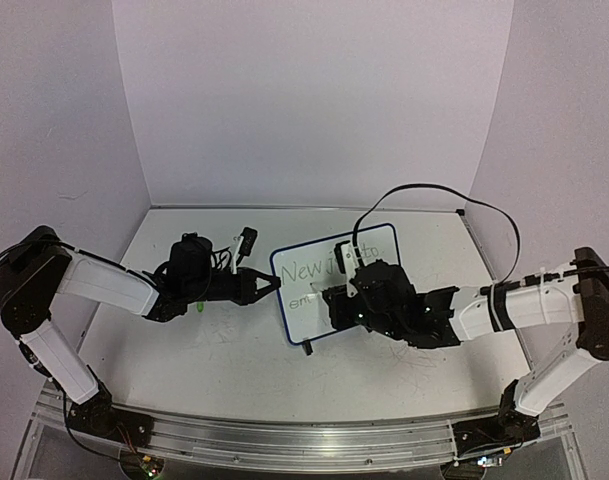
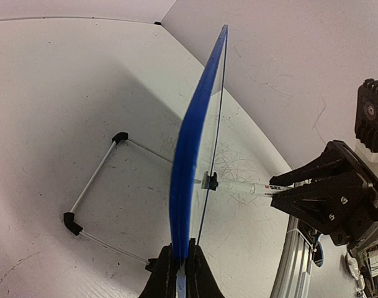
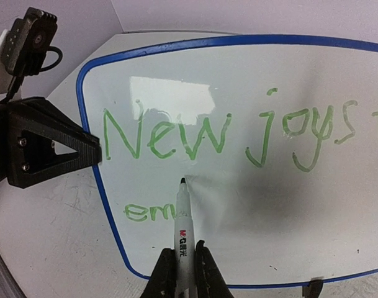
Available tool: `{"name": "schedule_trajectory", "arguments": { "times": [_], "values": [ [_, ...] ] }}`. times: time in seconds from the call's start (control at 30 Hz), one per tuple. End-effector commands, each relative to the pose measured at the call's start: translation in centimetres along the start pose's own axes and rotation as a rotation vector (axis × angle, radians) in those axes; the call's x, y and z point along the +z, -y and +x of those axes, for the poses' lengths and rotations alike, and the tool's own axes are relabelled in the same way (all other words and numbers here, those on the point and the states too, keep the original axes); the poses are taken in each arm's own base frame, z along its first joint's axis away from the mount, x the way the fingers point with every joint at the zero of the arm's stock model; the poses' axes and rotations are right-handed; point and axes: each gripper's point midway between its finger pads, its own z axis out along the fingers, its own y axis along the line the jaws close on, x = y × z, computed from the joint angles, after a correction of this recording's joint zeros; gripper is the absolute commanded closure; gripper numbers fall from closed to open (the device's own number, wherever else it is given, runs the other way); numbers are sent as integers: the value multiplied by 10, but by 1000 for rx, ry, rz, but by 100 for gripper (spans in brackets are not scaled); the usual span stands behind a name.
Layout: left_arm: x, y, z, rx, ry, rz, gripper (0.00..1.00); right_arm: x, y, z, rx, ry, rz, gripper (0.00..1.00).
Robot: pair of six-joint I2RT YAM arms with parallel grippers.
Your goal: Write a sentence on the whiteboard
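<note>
The whiteboard [image 1: 314, 290] with its dark blue rim stands tilted at the table's middle. In the right wrist view the whiteboard [image 3: 251, 74] bears green writing [image 3: 167, 136]: "New joys t" on the top line, "em" below. My left gripper [image 1: 267, 285] is shut on the board's left edge; the left wrist view shows the blue rim [image 2: 189, 161] edge-on between the fingers [image 2: 159, 276]. My right gripper [image 3: 182, 270] is shut on a white marker [image 3: 183, 223], its dark tip at the board just under "New". The marker also shows in the left wrist view [image 2: 251, 187].
A wire stand [image 2: 92, 186] with black feet lies behind the board. White walls enclose the table; a metal rail [image 1: 284, 440] runs along the near edge.
</note>
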Motion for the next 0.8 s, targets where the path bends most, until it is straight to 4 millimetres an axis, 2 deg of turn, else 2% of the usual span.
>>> {"name": "schedule_trajectory", "arguments": {
  "times": [0.0, 0.27, 0.77],
  "values": [
    [-2, 5, 5, 20, -23, 3, 100, 4, -11, -17, 7, 43, -28, 100],
    [-3, 5, 5, 22, -23, 4, 100, 9, -3, 1, 13, 5, 1, 100],
    [-3, 5, 5, 23, -23, 2, 100, 1, 5, 33, 35, -75, 3, 100]
  ]
}}
